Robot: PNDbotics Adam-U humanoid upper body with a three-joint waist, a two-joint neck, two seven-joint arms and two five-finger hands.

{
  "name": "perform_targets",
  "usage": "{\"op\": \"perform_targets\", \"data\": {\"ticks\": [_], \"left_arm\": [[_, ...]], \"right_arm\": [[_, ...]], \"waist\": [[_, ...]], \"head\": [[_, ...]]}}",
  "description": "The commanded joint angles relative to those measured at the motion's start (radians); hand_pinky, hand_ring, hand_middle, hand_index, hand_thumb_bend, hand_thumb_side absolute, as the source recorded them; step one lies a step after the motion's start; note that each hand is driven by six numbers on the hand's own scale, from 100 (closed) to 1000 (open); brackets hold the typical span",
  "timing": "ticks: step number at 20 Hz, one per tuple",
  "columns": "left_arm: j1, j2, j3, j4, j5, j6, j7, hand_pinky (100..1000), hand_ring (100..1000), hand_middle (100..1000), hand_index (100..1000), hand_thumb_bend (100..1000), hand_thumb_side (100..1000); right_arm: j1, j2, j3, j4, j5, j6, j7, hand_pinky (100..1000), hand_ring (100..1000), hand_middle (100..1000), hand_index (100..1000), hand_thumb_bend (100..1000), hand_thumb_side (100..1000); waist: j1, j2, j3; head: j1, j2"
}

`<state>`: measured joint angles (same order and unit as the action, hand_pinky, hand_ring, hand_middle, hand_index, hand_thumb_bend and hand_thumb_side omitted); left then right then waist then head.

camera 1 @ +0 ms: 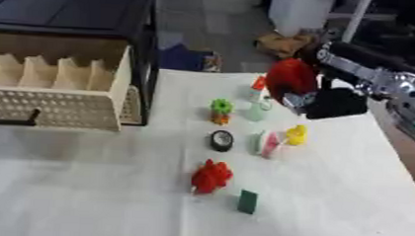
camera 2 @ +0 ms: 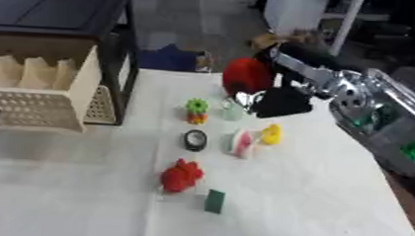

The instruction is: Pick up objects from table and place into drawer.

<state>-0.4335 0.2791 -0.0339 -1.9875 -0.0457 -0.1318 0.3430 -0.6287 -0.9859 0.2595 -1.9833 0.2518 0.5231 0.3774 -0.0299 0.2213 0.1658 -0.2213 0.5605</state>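
Right hand (camera 1: 328,102) raised over the far right part of the tabletop (camera 1: 87,195), fingers curled around a rounded red object (camera 1: 290,77) and holding it clear of the white cloth. Left hand nowhere in either view.

Open drawer (camera 1: 60,102) at the far left edge, beige, with perforated front and upright dividers inside, well apart from the held load. Still lying along the middle of the tabletop: a green and orange toy (camera 1: 220,110), a pale green piece and a white box with an orange top (camera 1: 258,94) just beside the hand, a black ring (camera 1: 221,140), a pink and white piece (camera 1: 268,143) touching a yellow figure (camera 1: 297,135), a red spiky toy (camera 1: 212,176) and a dark green block (camera 1: 247,201) toward the near edge.

Likely risks: a long carry across to the left with a bulky, round load, so slipping out of the fingers possible. Box close under the hand, easily knocked over by a low sweep. Dividers and black frame (camera 1: 148,63) around the drawer apt to catch the object or fingers on the way in.
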Motion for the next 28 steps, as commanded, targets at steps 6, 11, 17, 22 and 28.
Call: {"op": "perform_targets", "data": {"ticks": [6, 11, 17, 22, 28], "left_arm": [[-0.018, 0.019, 0.001, -0.013, 0.008, -0.001, -0.002, 608, 558, 625, 824, 100, 1000], [-0.016, 0.019, -0.001, -0.013, 0.01, -0.001, -0.003, 608, 558, 625, 824, 100, 1000], [-0.015, 0.019, -0.003, -0.013, 0.013, 0.0, -0.005, 607, 559, 625, 824, 100, 1000], [-0.016, 0.018, -0.005, -0.013, 0.015, 0.0, -0.007, 607, 560, 625, 824, 100, 1000], [-0.022, 0.014, -0.009, -0.013, 0.019, -0.001, -0.011, 607, 560, 625, 824, 100, 1000]], "right_arm": [[-0.15, 0.035, -0.023, 0.022, 0.007, 0.024, 0.03, 386, 553, 461, 629, 100, 501], [-0.271, 0.12, -0.008, 0.097, 0.063, 0.016, 0.048, 388, 551, 458, 628, 100, 508], [-0.391, 0.233, 0.008, 0.196, 0.162, -0.006, 0.052, 391, 546, 454, 626, 100, 506], [-0.467, 0.309, 0.025, 0.286, 0.224, -0.027, 0.052, 392, 546, 454, 626, 100, 508], [-0.535, 0.396, 0.043, 0.388, 0.276, -0.051, 0.045, 400, 543, 451, 625, 100, 507]], "waist": [[-0.005, -0.028, 0.003], [-0.006, -0.035, 0.003], [-0.005, -0.04, 0.006], [-0.005, -0.042, 0.011], [-0.006, -0.04, 0.027]], "head": [[-0.003, -0.003], [-0.009, 0.002], [-0.017, 0.004], [-0.025, 0.0], [-0.045, -0.01]]}}
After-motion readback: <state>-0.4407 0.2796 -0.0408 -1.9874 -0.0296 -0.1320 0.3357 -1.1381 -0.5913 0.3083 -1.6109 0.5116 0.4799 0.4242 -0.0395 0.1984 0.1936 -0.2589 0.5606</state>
